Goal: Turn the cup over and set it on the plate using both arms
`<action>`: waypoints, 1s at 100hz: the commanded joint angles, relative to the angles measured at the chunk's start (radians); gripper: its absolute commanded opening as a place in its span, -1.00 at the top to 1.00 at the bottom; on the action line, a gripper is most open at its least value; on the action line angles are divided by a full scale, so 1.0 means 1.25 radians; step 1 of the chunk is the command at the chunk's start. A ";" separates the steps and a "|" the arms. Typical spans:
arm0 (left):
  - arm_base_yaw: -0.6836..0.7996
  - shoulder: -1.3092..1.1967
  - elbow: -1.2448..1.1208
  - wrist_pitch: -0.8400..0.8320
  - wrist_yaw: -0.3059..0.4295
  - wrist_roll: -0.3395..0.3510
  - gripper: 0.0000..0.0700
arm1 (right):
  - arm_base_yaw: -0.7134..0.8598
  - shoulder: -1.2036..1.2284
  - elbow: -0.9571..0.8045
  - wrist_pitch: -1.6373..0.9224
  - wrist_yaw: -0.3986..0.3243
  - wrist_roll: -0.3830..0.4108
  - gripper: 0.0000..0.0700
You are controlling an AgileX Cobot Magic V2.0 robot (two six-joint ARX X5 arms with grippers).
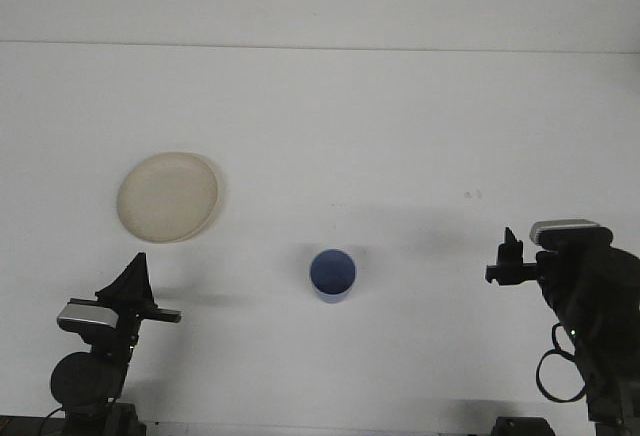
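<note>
Desk (320,106): white, lying bare around things.
Cup (332,275): blue, standing mouth-up, ungrasped.
Plate (167,196): sitting empty.
Fingers: left closed, right arm's state unclear.
Next: cup staying put likely.

No readable text or labels anywhere (perhaps too small).

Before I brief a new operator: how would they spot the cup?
On the white table, look a little to the front of the middle, midway between the two arms. The cup stands there, mouth up, right of the plate. It is the only blue thing.
</note>
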 commanded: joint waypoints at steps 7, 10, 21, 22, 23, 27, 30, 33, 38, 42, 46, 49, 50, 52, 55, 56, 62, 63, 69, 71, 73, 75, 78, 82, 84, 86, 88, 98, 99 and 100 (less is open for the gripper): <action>-0.001 -0.001 -0.016 0.008 0.002 -0.005 0.97 | 0.001 -0.061 -0.095 0.127 -0.001 0.003 -0.37; -0.001 -0.001 -0.016 0.008 0.002 -0.005 0.97 | 0.001 -0.075 -0.117 0.153 -0.001 0.003 -0.37; -0.001 -0.001 -0.016 0.008 0.002 -0.005 0.97 | 0.001 -0.120 -0.190 0.228 -0.011 0.002 -0.37; -0.001 -0.001 -0.016 0.008 0.002 -0.005 0.97 | 0.001 -0.124 -0.196 0.233 -0.012 0.002 -0.37; -0.001 -0.001 -0.016 0.008 0.002 -0.005 0.97 | 0.001 -0.128 -0.201 0.239 -0.014 0.002 -0.37; -0.001 -0.001 -0.016 0.008 0.002 -0.005 0.97 | 0.001 -0.142 -0.224 0.260 -0.023 0.002 -0.37; -0.001 -0.001 -0.016 0.008 0.002 -0.005 0.97 | 0.001 -0.152 -0.240 0.276 -0.026 0.001 -0.37; -0.001 -0.001 -0.016 0.008 0.002 -0.005 0.97 | 0.001 -0.162 -0.256 0.294 -0.029 -0.001 -0.37; -0.001 -0.001 -0.016 0.008 0.002 -0.005 0.97 | 0.002 -0.177 -0.276 0.320 -0.040 0.005 -0.37; -0.001 -0.001 -0.016 0.008 0.002 -0.005 0.97 | 0.002 -0.189 -0.285 0.334 -0.046 0.006 -0.37; -0.001 -0.001 -0.016 0.008 0.002 -0.005 0.97 | 0.002 -0.198 -0.291 0.340 -0.045 0.005 -0.37; -0.001 -0.001 -0.016 0.008 0.002 -0.005 0.97 | 0.002 -0.203 -0.293 0.341 -0.045 0.006 -0.37; -0.001 -0.001 -0.016 0.008 0.002 -0.005 0.97 | 0.002 -0.205 -0.293 0.340 -0.045 0.006 -0.37; -0.001 -0.001 -0.016 0.008 0.002 -0.005 0.97 | 0.002 -0.207 -0.293 0.338 -0.045 0.006 -0.37; -0.001 -0.001 -0.016 0.008 0.002 -0.005 0.97 | 0.002 -0.211 -0.293 0.338 -0.045 0.006 -0.37; -0.001 -0.001 -0.016 0.008 0.002 -0.005 0.97 | 0.002 -0.211 -0.293 0.338 -0.045 0.006 -0.37; -0.001 -0.001 -0.016 0.008 0.002 -0.005 0.97 | 0.002 -0.213 -0.293 0.343 -0.045 0.007 -0.37; -0.001 -0.001 -0.016 0.008 0.002 -0.005 0.97 | 0.002 -0.214 -0.293 0.343 -0.045 0.007 -0.37; -0.001 -0.001 -0.016 0.008 0.002 -0.005 0.97 | 0.002 -0.216 -0.293 0.348 -0.046 0.013 -0.37; -0.001 -0.001 -0.016 0.008 0.002 -0.005 0.97 | 0.002 -0.216 -0.293 0.349 -0.045 0.013 -0.37; -0.001 -0.001 -0.016 0.008 0.002 -0.005 0.97 | 0.002 -0.216 -0.292 0.349 -0.045 0.013 -0.37; -0.001 -0.001 -0.016 0.008 0.002 -0.005 0.97 | 0.002 -0.216 -0.292 0.349 -0.045 0.013 -0.37; -0.001 -0.001 -0.016 0.008 0.002 -0.005 0.97 | 0.002 -0.216 -0.292 0.349 -0.045 0.013 -0.37; -0.001 -0.001 -0.016 0.008 0.002 -0.005 0.97 | 0.002 -0.216 -0.292 0.349 -0.045 0.013 -0.37; -0.001 -0.001 -0.016 0.008 0.002 -0.005 0.97 | 0.002 -0.216 -0.292 0.349 -0.045 0.012 -0.37; -0.001 -0.001 -0.016 0.008 0.002 -0.005 0.97 | 0.002 -0.216 -0.292 0.349 -0.045 0.012 -0.37; -0.001 -0.001 -0.016 0.008 0.002 -0.005 0.97 | 0.002 -0.216 -0.292 0.349 -0.043 0.012 -0.37; -0.001 -0.001 -0.016 0.008 0.002 -0.005 0.97 | 0.002 -0.216 -0.292 0.348 -0.042 0.011 -0.37; -0.001 -0.001 -0.016 0.008 0.002 -0.005 0.97 | 0.002 -0.216 -0.292 0.348 -0.042 0.011 -0.37; -0.001 -0.001 -0.016 0.008 0.002 -0.005 0.97 | 0.002 -0.216 -0.292 0.348 -0.042 0.011 -0.37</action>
